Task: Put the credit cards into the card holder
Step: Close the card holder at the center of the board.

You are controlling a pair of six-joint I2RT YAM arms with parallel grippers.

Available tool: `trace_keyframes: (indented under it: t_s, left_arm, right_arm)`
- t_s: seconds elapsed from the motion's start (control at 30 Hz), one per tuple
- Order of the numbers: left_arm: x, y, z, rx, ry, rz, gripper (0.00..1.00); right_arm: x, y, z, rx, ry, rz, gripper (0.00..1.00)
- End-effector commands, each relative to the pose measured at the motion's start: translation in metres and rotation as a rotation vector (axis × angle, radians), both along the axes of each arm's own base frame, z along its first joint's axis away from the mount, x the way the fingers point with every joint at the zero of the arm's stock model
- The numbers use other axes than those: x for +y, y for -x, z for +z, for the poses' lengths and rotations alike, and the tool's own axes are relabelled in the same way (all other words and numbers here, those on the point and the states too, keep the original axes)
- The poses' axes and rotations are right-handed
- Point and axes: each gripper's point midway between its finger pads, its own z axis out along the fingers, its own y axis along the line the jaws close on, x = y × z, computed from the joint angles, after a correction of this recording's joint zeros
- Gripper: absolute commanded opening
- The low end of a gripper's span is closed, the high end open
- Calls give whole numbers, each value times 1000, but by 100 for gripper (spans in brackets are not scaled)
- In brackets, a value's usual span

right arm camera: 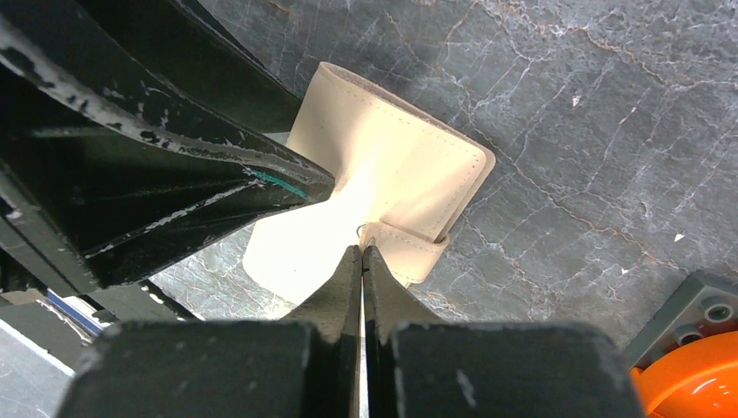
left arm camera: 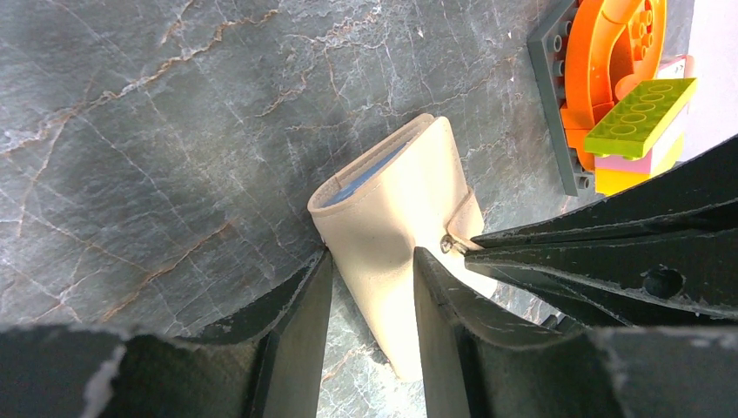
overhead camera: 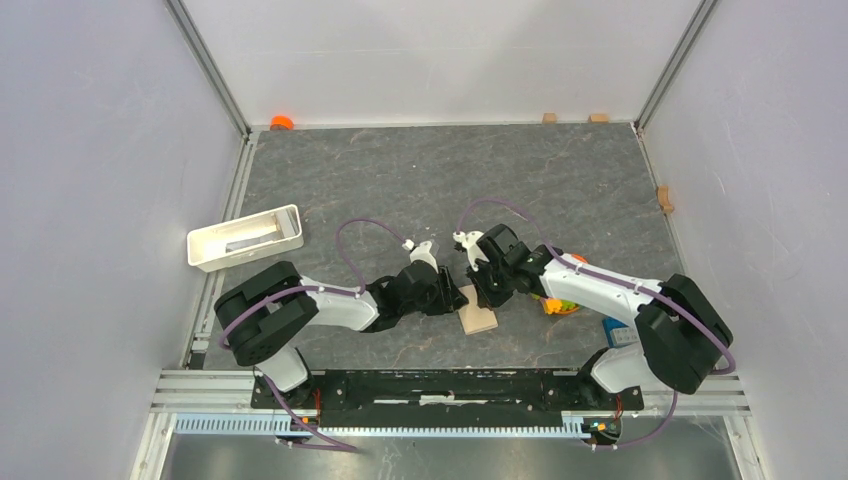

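The beige card holder (overhead camera: 478, 318) lies folded on the dark stone table between both arms. In the left wrist view the card holder (left arm camera: 392, 209) runs between the fingers of my left gripper (left arm camera: 370, 261), which are part open around its near end; a blue-grey edge shows in its far opening. My right gripper (right arm camera: 363, 251) is shut with the edge of the card holder's snap tab between its jaws. A blue flat piece (overhead camera: 614, 327), seemingly one of the credit cards, lies by the right arm's base, partly hidden. I see no other cards clearly.
A pile of toy bricks (overhead camera: 560, 305) on a grey plate (left arm camera: 557, 104) sits right of the holder, under the right arm. A white tray (overhead camera: 245, 237) stands at the left edge. Small wooden blocks (overhead camera: 664, 197) and an orange piece (overhead camera: 281, 122) lie along the walls.
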Motion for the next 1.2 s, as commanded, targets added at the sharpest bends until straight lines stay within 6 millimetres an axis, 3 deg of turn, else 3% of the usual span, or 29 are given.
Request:
trace_keyframes:
  t_s: [0.0,0.6,1.17]
  left_arm:
    - [21,14,-36,69,-139,-12,47]
    - [18,15,-39,84,-138,-22,45]
    - [20,17,-42,97,-132,-4,40]
  right_arm:
    - [4,-12,8,-35,6,5,0]
    - [16,-6,1,-16,30,67,0]
    - [26,27,-23,54,95,123,0]
